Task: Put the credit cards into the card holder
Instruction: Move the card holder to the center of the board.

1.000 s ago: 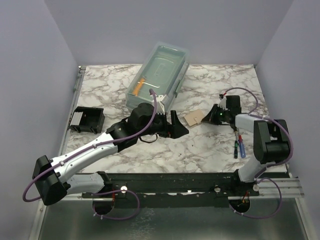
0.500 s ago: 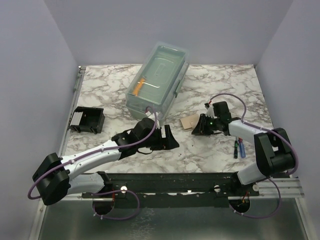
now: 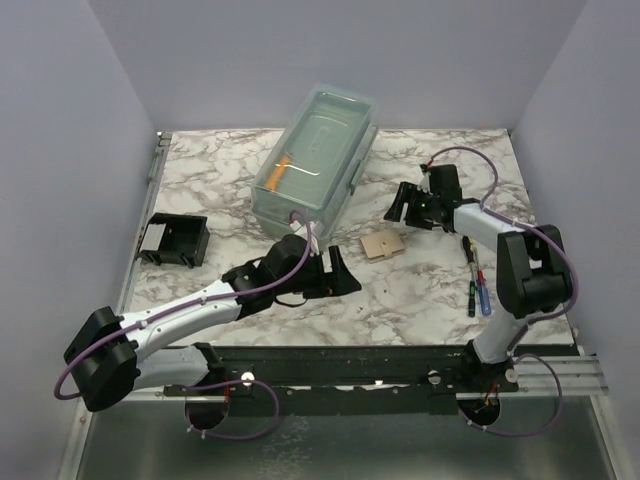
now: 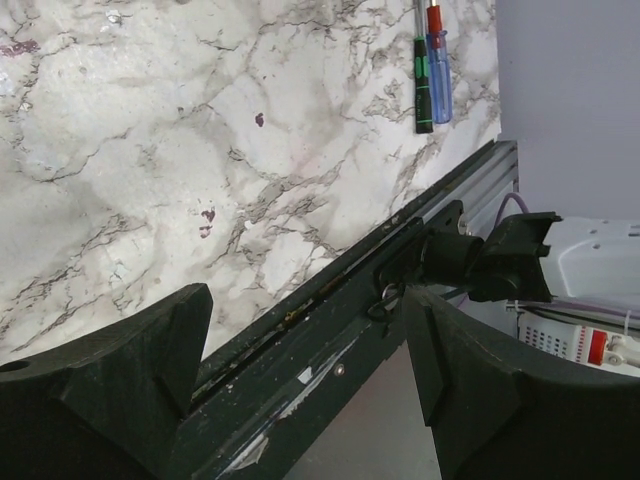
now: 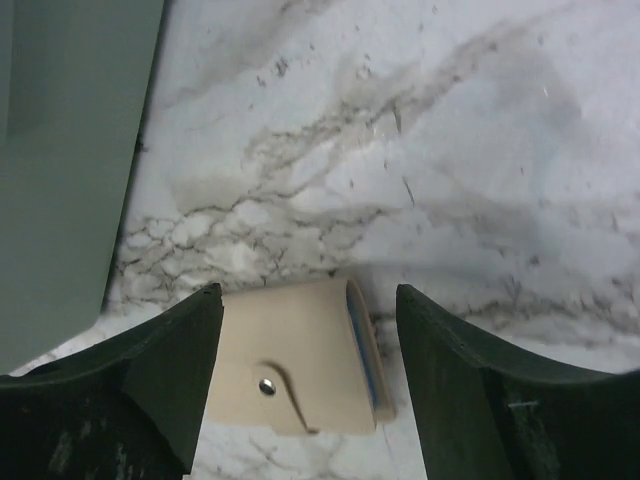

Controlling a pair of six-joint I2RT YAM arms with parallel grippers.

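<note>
A tan card holder [image 3: 381,246] with a snap button lies flat on the marble, mid-table. In the right wrist view the card holder [image 5: 295,355] shows the thin blue edge of a credit card [image 5: 363,345] inside its right-hand opening. My right gripper [image 3: 402,206] hovers just beyond it, open. Its jaws are behind the holder without touching it [image 5: 308,298]. My left gripper [image 3: 345,272] is open and empty, well above the marble left of the holder. In its own view the left gripper [image 4: 308,300] frames only the table's front rail.
A clear lidded plastic box [image 3: 315,150] stands at the back centre, its wall [image 5: 60,150] close to my right gripper. A black open-topped rack [image 3: 175,240] sits at the left edge. Screwdrivers [image 3: 476,285] lie at the right, also seen as screwdrivers [image 4: 428,60] from the left wrist.
My right gripper has opened and pulled back from the tan holder toward the far side. The holder now lies free on the marble. My left gripper shifted slightly nearer.
</note>
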